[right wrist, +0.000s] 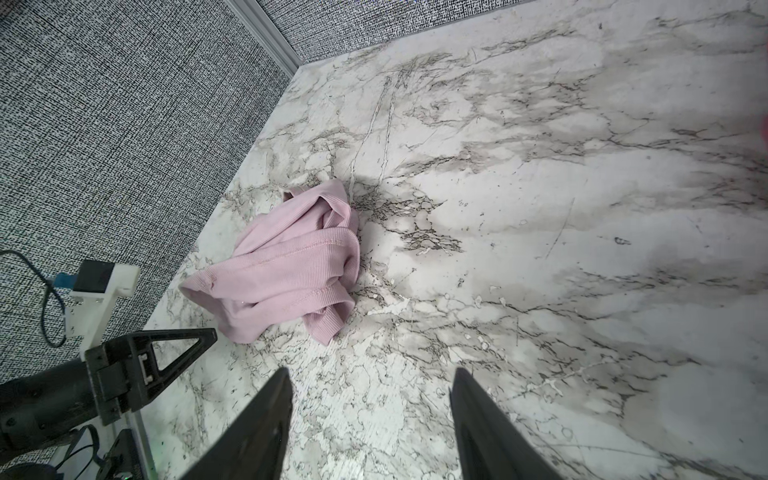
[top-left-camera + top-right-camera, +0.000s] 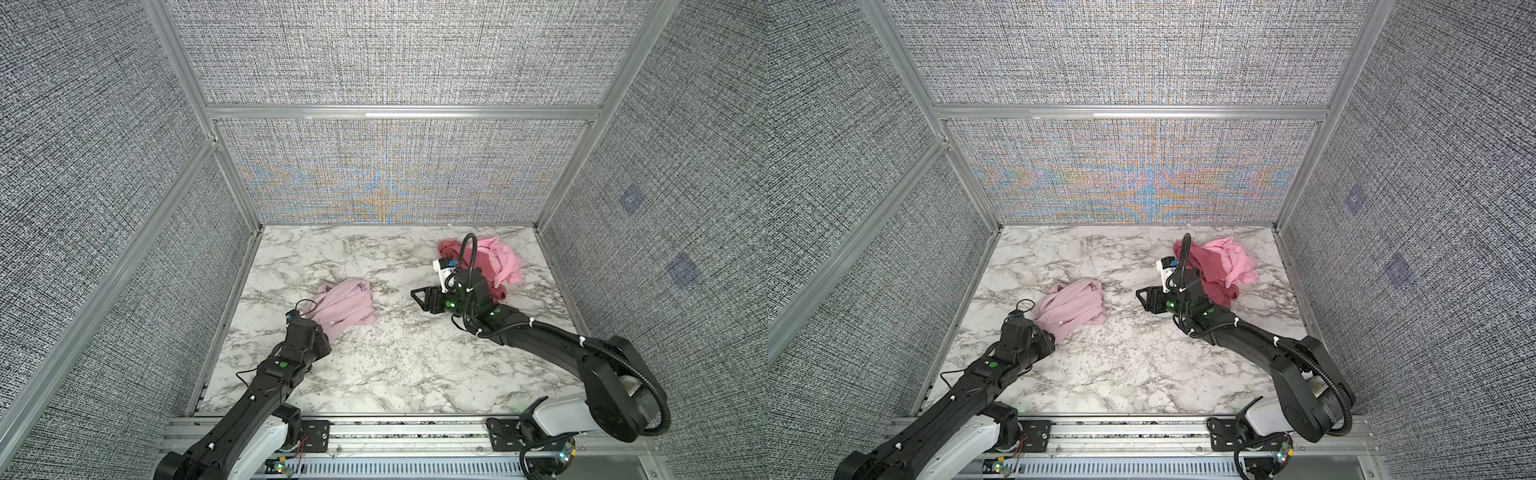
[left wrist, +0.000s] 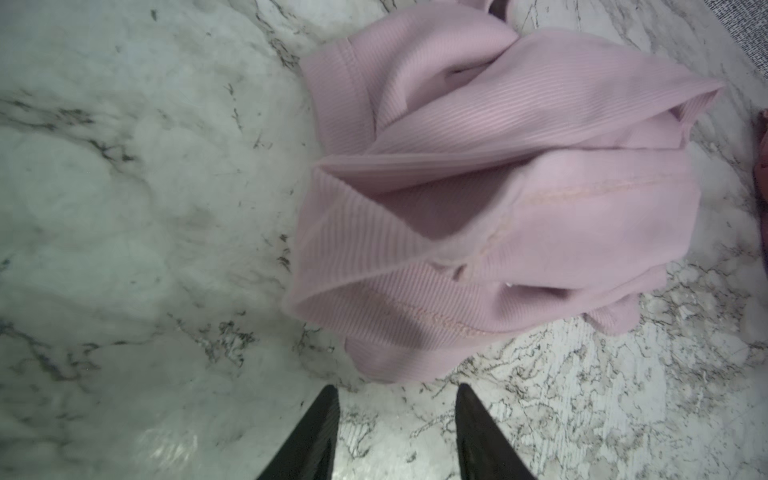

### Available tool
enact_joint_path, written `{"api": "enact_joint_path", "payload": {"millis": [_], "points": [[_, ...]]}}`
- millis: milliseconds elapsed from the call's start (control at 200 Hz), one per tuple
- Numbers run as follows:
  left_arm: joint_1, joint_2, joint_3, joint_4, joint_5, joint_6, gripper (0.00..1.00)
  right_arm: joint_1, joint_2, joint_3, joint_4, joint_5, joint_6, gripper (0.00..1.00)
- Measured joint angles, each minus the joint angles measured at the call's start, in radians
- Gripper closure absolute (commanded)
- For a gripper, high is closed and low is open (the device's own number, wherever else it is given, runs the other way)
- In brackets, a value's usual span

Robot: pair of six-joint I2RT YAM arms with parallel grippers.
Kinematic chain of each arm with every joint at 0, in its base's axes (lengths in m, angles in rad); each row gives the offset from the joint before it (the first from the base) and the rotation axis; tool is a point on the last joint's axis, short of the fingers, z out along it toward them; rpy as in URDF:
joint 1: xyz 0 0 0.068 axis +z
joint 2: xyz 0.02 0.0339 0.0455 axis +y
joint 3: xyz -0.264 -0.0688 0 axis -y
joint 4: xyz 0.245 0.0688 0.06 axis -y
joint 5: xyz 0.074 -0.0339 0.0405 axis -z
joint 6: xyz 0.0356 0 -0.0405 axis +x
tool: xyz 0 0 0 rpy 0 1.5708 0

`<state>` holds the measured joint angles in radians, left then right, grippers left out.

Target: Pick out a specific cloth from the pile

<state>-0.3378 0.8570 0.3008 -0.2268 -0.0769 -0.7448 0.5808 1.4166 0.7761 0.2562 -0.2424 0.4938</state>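
The cloth (image 2: 345, 307) (image 2: 1071, 309) is a crumpled pale mauve-pink ribbed piece lying alone on the marble table, left of centre. My left gripper (image 2: 326, 338) (image 3: 397, 388) sits at its near edge, open, the fingertips just short of the fabric and nothing between them. The pile (image 2: 494, 259) (image 2: 1221, 266), bright pink over dark rose-red, lies at the back right. My right gripper (image 2: 415, 294) (image 1: 370, 372) hovers open and empty in front of the pile, pointing left toward the cloth (image 1: 291, 270).
Grey woven walls on aluminium frames (image 2: 399, 111) close the table (image 2: 415, 365) on three sides. A metal rail (image 2: 407, 432) carrying both arm bases runs along the front edge. The right arm's cable loop (image 2: 469, 245) rises in front of the pile.
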Motion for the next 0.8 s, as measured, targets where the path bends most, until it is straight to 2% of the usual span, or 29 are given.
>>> {"api": "enact_joint_path", "payload": {"millis": [250, 630, 801], "points": [[0.000, 0.066, -0.012, 0.098, -0.027, 0.000, 0.51, 0.000, -0.024, 0.000, -0.007, 0.002, 0.000, 0.38], [0.000, 0.032, -0.075, 0.139, -0.028, -0.022, 0.49, 0.000, -0.024, 0.002, -0.012, 0.007, 0.000, 0.38], [0.000, 0.021, -0.090, 0.151, -0.034, -0.035, 0.52, 0.000, -0.014, 0.010, -0.013, 0.006, 0.000, 0.38]]}}
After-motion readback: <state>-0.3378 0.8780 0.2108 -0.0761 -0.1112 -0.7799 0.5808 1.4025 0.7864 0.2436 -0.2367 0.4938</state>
